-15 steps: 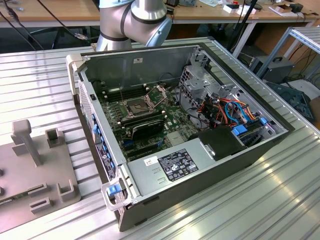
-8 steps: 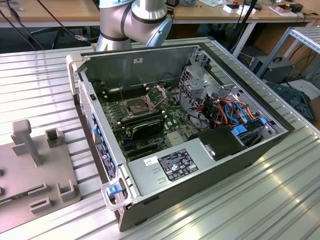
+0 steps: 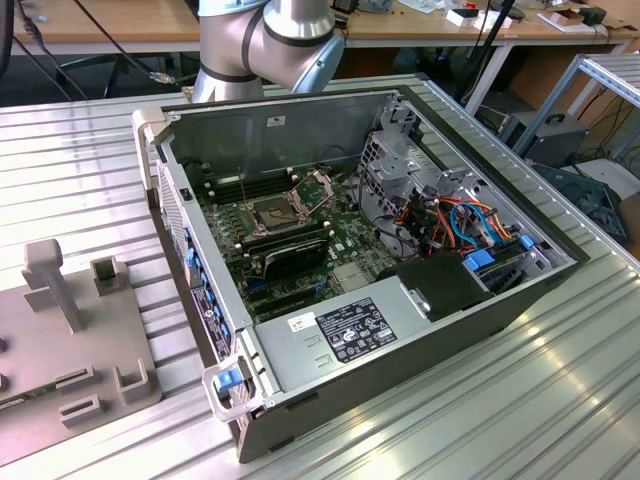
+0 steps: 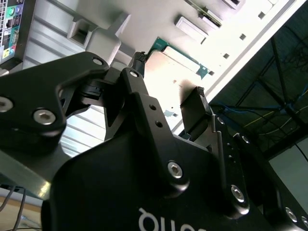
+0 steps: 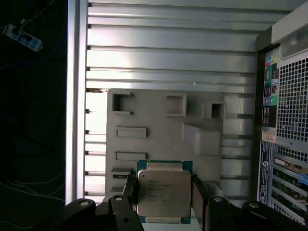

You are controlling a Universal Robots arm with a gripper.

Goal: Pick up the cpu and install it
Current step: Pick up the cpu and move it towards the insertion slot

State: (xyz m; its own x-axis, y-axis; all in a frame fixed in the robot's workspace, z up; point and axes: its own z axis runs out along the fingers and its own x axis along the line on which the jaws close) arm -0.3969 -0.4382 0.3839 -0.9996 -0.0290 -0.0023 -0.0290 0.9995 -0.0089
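The cpu (image 5: 163,190) is being pinched by the gripper (image 5: 164,195) in the first wrist view. A black finger (image 5: 131,190) is being pressed against each of two opposite edges, and the dull metal top, edged by a thin green rim, is being turned towards the camera. In the second wrist view the same hold is being shown from the side, with the chip caught between the two fingertips. The chip is being seen in front of the grey fixture plate (image 5: 159,139), which is lying on the ribbed metal table (image 5: 168,62) beside the back panel of the computer case (image 5: 288,125). Because the chip looks so large against the plate's pockets, it is judged to be held well above the plate and not resting on it. The pick-up is therefore being counted as done. The installing is being counted as not yet done: in the exterior view the dark square socket (image 3: 275,212) inside the opened case is lying with its hinged metal frame (image 3: 312,180) swung up, and no silver chip is being made out in it. The arm (image 3: 265,45) is being seen beyond the far wall of the case.
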